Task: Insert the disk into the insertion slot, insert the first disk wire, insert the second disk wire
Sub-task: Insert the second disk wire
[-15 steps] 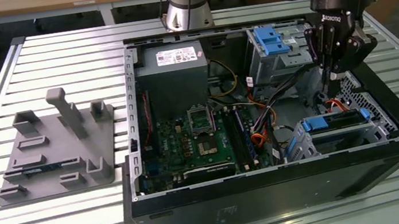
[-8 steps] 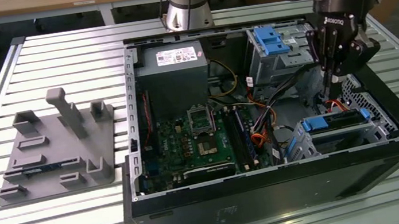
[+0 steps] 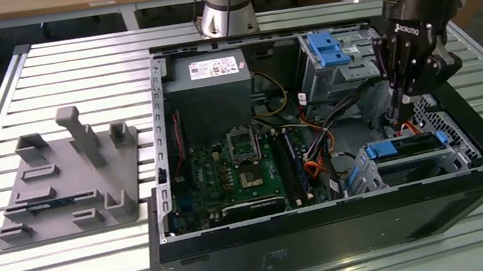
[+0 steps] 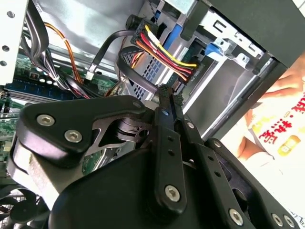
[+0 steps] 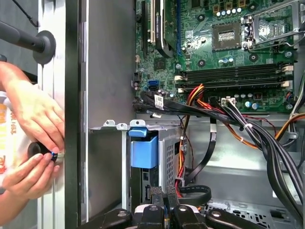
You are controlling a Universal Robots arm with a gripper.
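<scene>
Slatted metal counter (image 3: 99,266) carrying an open computer case (image 3: 330,236), disk (image 3: 402,147) sitting inside the insertion slot (image 3: 432,165), claw (image 3: 398,113) hanging just above it, fingers (image 4: 164,102) pressing together beside a colourful wire plug (image 4: 185,76)

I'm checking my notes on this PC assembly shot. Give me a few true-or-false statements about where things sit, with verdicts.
1. The disk sits in the small metal cage. True.
2. The gripper hangs over the grey fixture. False: it hangs inside the computer case, just above the cage.
3. The fixture lies on the exterior view's right of the case. False: it lies on the left.
4. In the first wrist view, a person's hand is beside the case wall. True.
</scene>
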